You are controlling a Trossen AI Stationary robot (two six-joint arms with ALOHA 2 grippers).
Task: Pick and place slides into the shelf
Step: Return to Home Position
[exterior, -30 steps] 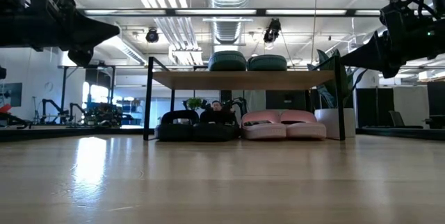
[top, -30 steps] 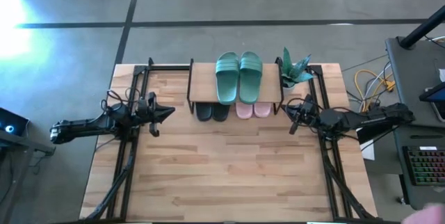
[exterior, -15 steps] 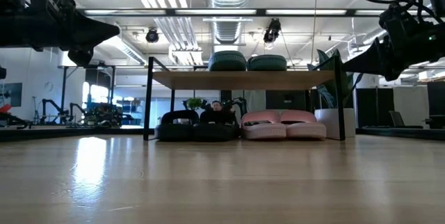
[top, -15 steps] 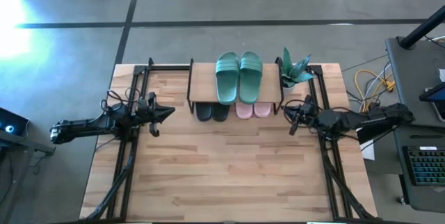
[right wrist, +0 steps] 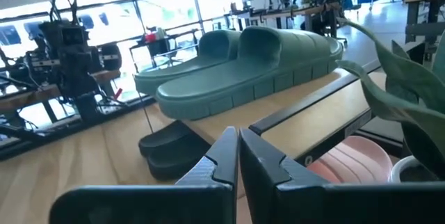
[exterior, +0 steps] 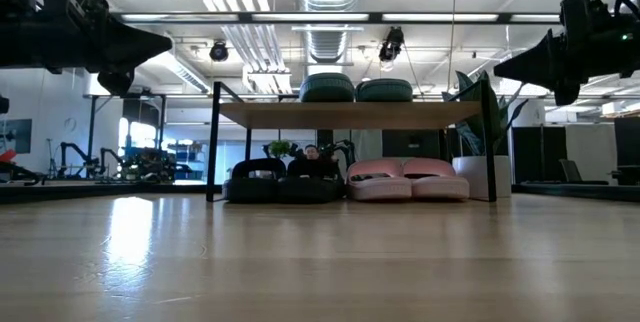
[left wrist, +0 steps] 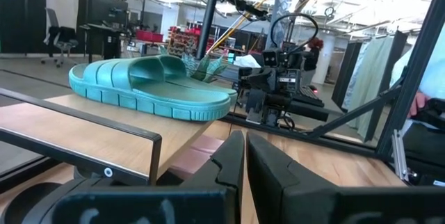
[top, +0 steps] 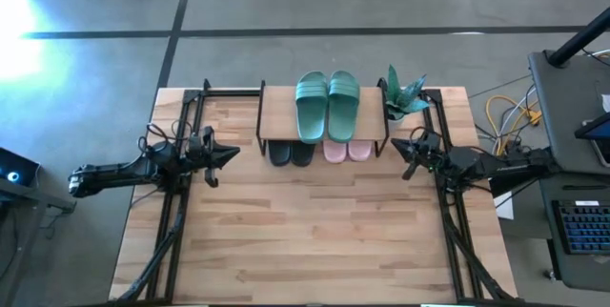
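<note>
From above, the shelf (top: 278, 116) stands at the far edge of the table (top: 315, 240), midway across. The 2 teal slides (top: 327, 107) lie side by side on its board, toes pointing far. Beneath the board, the 2 black slides (top: 290, 153) sit on the left and the 2 pink slides (top: 347, 151) on the right, with only their near ends showing. A potted plant (top: 405, 92) stands just right of the shelf. The left gripper (top: 233, 153) hangs over the table left of the shelf and the right gripper (top: 398, 146) just right of it. Each points inward and is apart from the rack.

From table height, all 6 slides show. The teal pair is on top, and the black and pink pairs rest on the tabletop under the board, touching in a row. Both arms hang high at the sides, clear of the wood.

The left wrist view shows that claw clenched with nothing in it, only a thin seam between its 2 fingers (left wrist: 231, 161). A teal slide rests on the board ahead.

The right wrist view shows that claw likewise clenched and empty, fingers (right wrist: 224, 156) together. It faces the teal pair on the board, with the black pair below, a pink slide close by, and a plant leaf beside it.
</note>
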